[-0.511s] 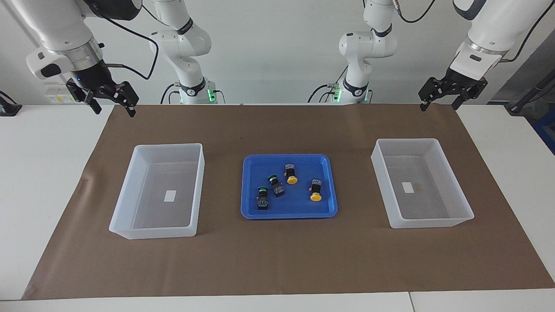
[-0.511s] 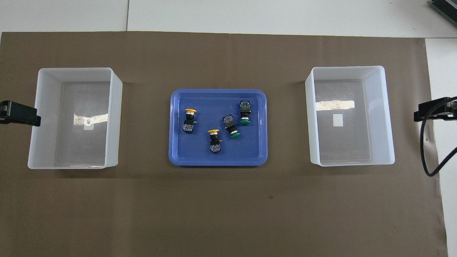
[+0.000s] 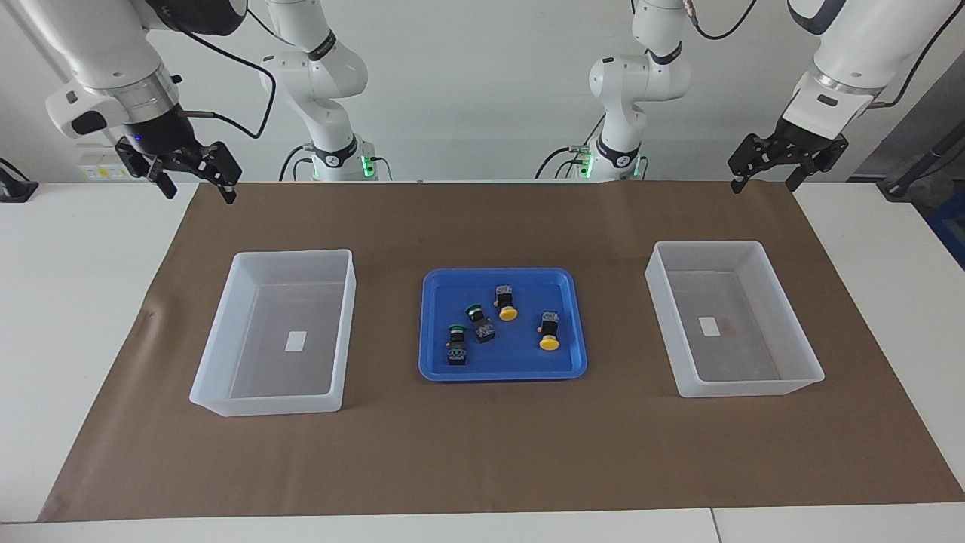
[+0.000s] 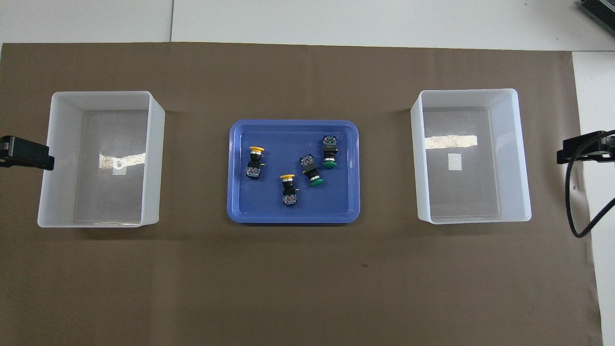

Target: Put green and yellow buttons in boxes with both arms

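Two black two-finger grippers hang raised and empty at the two ends of the brown paper mat (image 3: 490, 452). The left gripper (image 3: 761, 181), fingers spread, hovers about midway between the mat's front and back at the left arm's end of the table; the right gripper (image 3: 197, 188), fingers likewise spread, hovers over the matching spot at the right arm's end. From overhead, only a dark tip of each shows at the frame's edges, the left gripper (image 4: 26, 153) beside one box and the right gripper (image 4: 579, 150) beside the other.

Two translucent white boxes sit on the mat, one toward each arm's end: the box at the left arm's end (image 3: 791, 377) and the box at the right arm's end (image 3: 219, 369). Each holds nothing but one small white label on its floor.

Between them, well apart from both, lies one shallow blue tray (image 3: 501, 371). It carries four push-buttons with black bodies, all lying on their sides: two green-capped, two yellow-capped. The first green button (image 3: 457, 345) and second green button (image 3: 479, 323) lie close together on the side toward the right arm. The first yellow button (image 3: 506, 302) lies nearest the robots, and the second yellow button (image 3: 549, 332) lies toward the left arm's end. None touches a gripper.
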Available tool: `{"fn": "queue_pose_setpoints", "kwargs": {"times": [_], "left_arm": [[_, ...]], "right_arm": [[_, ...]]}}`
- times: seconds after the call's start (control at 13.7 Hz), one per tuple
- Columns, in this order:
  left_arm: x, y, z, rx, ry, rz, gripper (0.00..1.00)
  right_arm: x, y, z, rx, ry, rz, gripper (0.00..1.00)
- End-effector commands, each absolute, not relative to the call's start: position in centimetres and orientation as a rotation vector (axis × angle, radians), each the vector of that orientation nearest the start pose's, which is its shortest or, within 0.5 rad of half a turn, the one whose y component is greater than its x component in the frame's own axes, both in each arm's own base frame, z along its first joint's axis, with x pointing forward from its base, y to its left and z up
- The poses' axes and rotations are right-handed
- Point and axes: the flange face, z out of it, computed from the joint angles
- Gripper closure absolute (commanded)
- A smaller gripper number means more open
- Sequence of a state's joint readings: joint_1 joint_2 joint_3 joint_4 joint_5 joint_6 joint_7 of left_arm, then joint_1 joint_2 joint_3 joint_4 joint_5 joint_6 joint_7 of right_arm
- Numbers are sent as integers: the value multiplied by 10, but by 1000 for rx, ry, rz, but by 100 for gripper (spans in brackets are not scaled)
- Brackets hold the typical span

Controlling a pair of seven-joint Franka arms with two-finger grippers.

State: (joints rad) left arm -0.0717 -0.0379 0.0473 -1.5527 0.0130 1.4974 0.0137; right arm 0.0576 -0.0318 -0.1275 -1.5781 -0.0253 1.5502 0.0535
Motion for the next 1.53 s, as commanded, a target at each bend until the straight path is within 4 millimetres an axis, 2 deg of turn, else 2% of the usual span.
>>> {"fn": "queue_pose_setpoints", "kwargs": {"times": [0.0,0.29,0.44,0.73,0.88,1.02,1.1,1.24,1.46], "left_arm": [[528,-9,648,-3114,76,22,0],[528,-9,647,-3115,69,29,0],[527,-10,647,-3114,74,36,0],[527,-12,647,-3114,76,38,0],[520,-16,637,-3114,94,55,0],[523,-20,625,-3114,112,-40,0],[517,-32,611,-3112,153,-89,0],[506,-52,589,-3112,212,-171,0],[508,-81,564,-3110,269,-189,0]], "right_arm": [[535,-41,636,-3147,220,-14,0],[535,-40,636,-3147,215,-24,0],[536,-31,637,-3150,189,-26,0],[549,15,630,-3153,98,-76,0],[566,53,616,-3145,65,-147,0],[583,90,589,-3145,34,-159,0],[592,114,572,-3144,17,-170,0],[609,147,537,-3142,22,-193,0],[630,200,477,-3127,34,-248,0]]}}
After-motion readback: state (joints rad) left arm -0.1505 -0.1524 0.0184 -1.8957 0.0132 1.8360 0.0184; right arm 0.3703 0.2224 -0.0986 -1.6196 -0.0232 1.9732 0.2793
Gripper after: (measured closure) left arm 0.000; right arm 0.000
